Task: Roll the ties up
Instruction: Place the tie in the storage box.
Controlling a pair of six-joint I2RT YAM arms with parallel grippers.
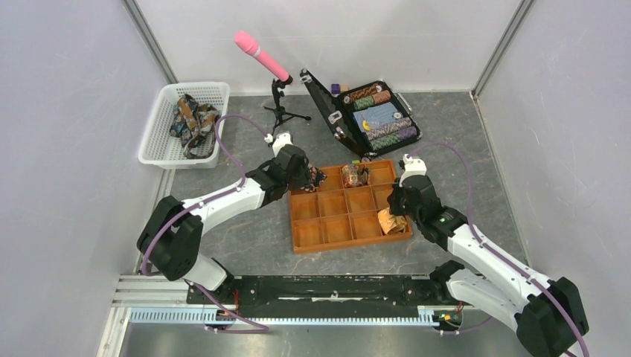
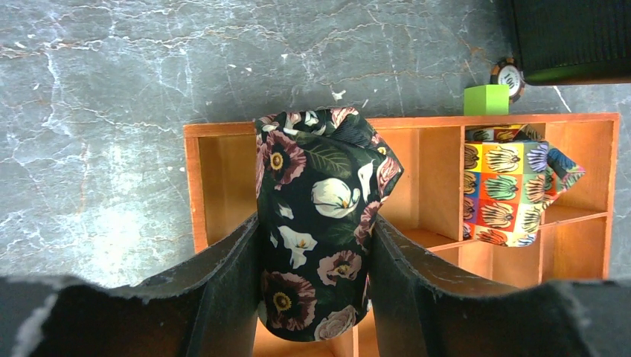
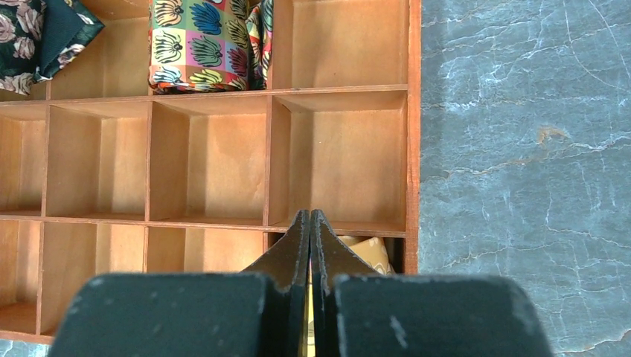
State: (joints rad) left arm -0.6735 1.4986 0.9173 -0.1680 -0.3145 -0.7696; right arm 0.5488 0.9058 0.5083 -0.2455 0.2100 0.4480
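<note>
A: One risk: left gripper (image 2: 314,227) clamps the dark floral rolled fabric tie (image 2: 316,171) at the orange wooden divider tray (image 2: 223,130), far-left cell. Release it tilted and the coil could spring open.
B: Agreed. Arm's stretched forward, wrist down. Right gripper (image 3: 310,223) is pinched closed above the tan-gold rolled tie (image 3: 366,251), near-right cell.

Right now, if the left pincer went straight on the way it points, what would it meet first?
Likely the corner compartment of the wooden tray; the floral tie held in the left pincer would touch down there first, though depth is unclear.
</note>
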